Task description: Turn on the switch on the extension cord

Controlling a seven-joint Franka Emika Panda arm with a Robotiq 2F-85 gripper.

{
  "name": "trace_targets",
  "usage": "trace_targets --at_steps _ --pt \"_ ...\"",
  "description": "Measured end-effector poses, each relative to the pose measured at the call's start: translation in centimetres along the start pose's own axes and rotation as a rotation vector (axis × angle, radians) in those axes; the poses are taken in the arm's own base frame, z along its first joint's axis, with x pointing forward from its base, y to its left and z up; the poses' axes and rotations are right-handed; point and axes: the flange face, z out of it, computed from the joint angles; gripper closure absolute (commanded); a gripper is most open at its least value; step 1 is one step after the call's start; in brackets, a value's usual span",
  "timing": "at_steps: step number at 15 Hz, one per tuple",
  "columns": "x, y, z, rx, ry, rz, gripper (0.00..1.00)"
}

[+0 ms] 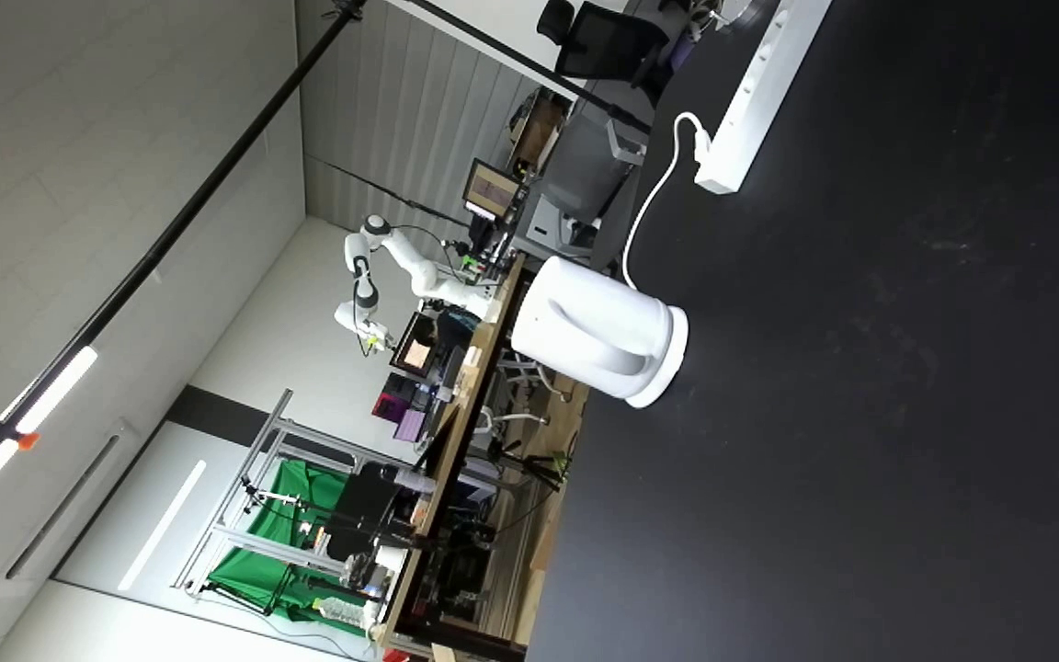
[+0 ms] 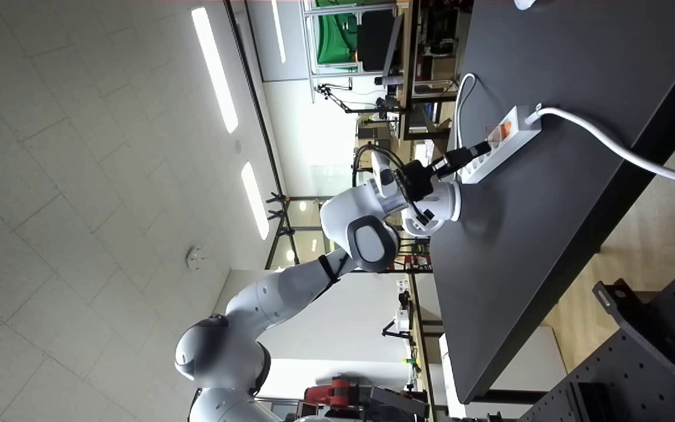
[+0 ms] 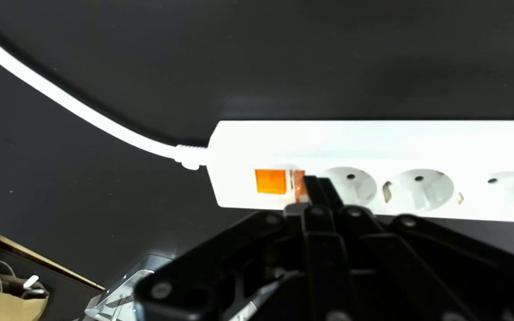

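Observation:
The extension cord is a long white power strip [image 3: 373, 138] with round sockets, lying flat on the black table; it shows in both exterior views [image 1: 759, 97] [image 2: 508, 153]. Its orange switch [image 3: 271, 181] sits near the end where the thick white cable [image 3: 74, 100] enters. A translucent orange-tinted flap [image 3: 299, 185] stands beside the switch, toward the sockets. My gripper [image 3: 324, 179] is shut and empty, its fingertips over the strip between the flap and the first socket. In an exterior view the gripper [image 2: 484, 148] points down at the strip. Whether the tips touch it, I cannot tell.
A white kettle [image 1: 598, 331] stands on the table near the strip's far end; it also shows behind the gripper [image 2: 446, 202]. A thin white cable [image 1: 658, 188] curls from that end. A transparent object [image 3: 127, 285] and a paper bag [image 3: 7, 298] show at lower left.

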Motion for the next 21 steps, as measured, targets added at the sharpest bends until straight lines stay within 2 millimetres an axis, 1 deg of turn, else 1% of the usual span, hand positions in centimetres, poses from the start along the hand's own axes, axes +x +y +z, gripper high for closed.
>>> trace_targets --at_steps 4,7,13,18,21 --pt "0.2 1.0 0.5 -0.036 0.006 -0.006 1.00" --pt "-0.1 1.7 1.2 -0.071 -0.005 -0.016 1.00" --pt "-0.3 2.1 1.8 -0.102 -0.010 -0.041 1.00" --pt "0.6 2.4 1.6 -0.129 -0.002 -0.099 1.00" --pt "2.1 3.6 0.9 -0.145 0.016 -0.116 1.00"
